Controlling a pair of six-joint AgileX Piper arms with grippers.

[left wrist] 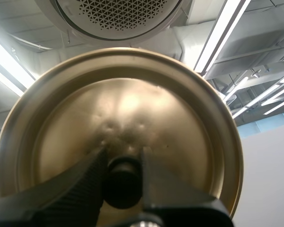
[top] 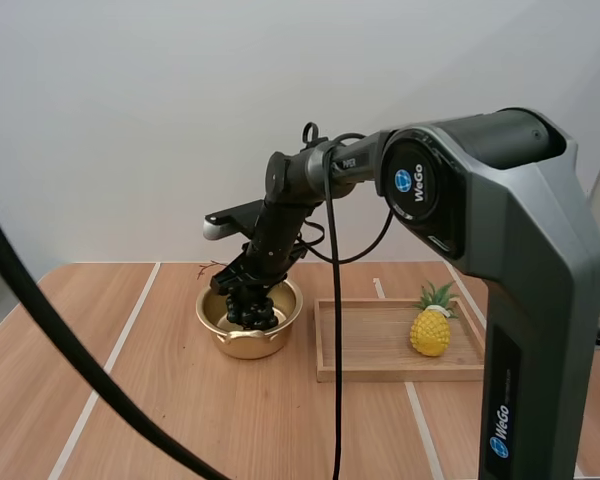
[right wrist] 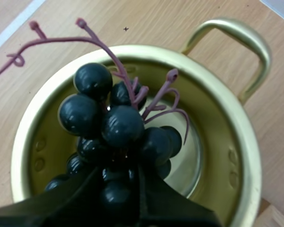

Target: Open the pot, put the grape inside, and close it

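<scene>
Right wrist view: my worry is those long stems [right wrist: 99, 42] poking past the pot [right wrist: 227, 137] rim. If they end up draped over it on release, the lid [left wrist: 132, 109] won't seat. The right fingers [right wrist: 149, 187] are narrow, pinching the grape bunch [right wrist: 116, 137], which hangs just ahead of the tips in the pot's mouth. The left fingers [left wrist: 92, 175] are clamped on the lid's knob [left wrist: 123, 182], lid right beyond them.

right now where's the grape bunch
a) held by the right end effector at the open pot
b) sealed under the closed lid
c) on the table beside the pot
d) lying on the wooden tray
a: the right end effector pinches the grape bunch at the mouth of the open pot, while the left end effector holds the lid by its knob.
</scene>
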